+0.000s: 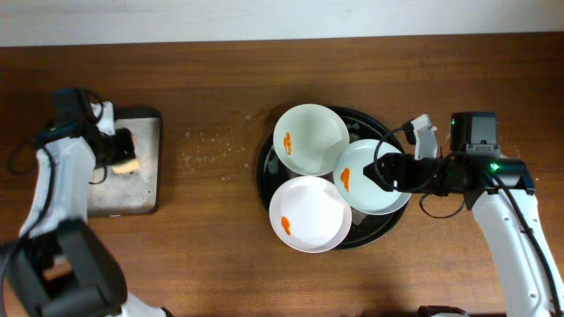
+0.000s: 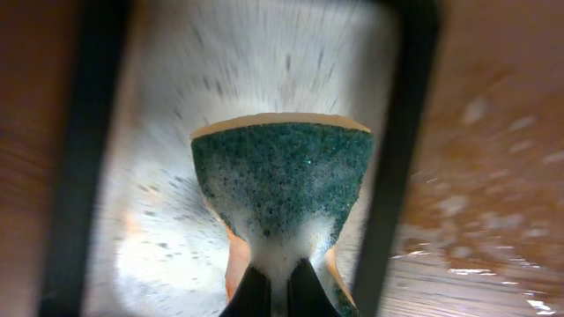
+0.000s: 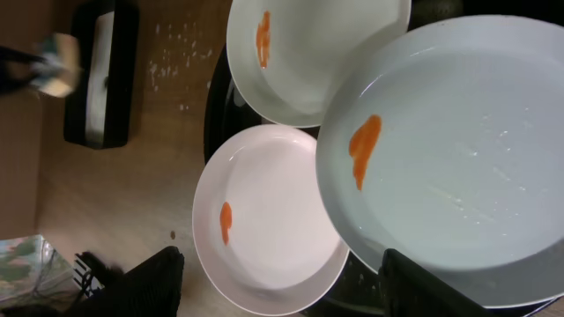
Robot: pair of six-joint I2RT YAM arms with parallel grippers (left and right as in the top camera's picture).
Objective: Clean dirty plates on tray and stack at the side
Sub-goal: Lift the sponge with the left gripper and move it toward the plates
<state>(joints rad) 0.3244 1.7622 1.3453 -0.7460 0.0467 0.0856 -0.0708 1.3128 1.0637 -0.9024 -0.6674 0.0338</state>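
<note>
Three white plates lie on the round black tray (image 1: 263, 167): one at the back (image 1: 310, 139), one at the front (image 1: 310, 214), and a faintly blue-tinted one (image 1: 359, 192) at the right, overlapping the others. Each has an orange smear. My right gripper (image 1: 379, 173) is open over the blue-tinted plate (image 3: 458, 158), its fingers (image 3: 278, 269) wide apart, both well above that plate. My left gripper (image 1: 122, 157) is shut on a foamy green-and-yellow sponge (image 2: 282, 176) over the grey sponge tray (image 1: 132, 189).
Small wet specks (image 1: 207, 150) dot the wooden table between the sponge tray and the black tray. The right wrist view also shows the back plate (image 3: 317, 53), the front plate (image 3: 273, 220) and the sponge tray (image 3: 101, 79) far off.
</note>
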